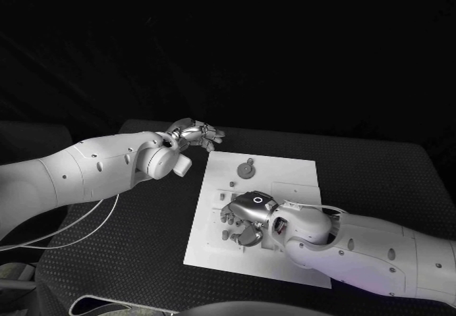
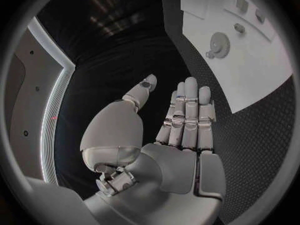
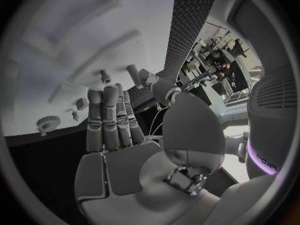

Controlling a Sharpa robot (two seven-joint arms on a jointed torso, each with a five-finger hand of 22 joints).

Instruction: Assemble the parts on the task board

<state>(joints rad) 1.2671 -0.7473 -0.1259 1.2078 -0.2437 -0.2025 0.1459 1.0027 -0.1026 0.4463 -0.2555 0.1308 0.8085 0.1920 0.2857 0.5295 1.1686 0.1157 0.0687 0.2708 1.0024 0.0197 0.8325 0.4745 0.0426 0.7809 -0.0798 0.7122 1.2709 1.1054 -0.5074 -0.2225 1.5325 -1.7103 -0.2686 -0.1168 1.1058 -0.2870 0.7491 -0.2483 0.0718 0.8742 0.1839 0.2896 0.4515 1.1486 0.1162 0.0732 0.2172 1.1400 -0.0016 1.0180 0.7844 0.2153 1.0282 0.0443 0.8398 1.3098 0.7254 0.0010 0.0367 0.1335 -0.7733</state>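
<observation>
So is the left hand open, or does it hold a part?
Open. The left hand holds nothing: its fingers are straight with the thumb apart, above the black table beside the white board.

Right hand (image 1: 245, 217) covers the task board's (image 1: 285, 174) middle.

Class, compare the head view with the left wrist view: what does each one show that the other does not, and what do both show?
Head view alone: the right robot hand over the task board, palm down, and the whole board.

Left wrist view alone: the left robot hand's open palm, fingers straight, holding nothing.

Both: the left robot hand over the black table off the board's far corner, the round gear-like part, the board.
</observation>
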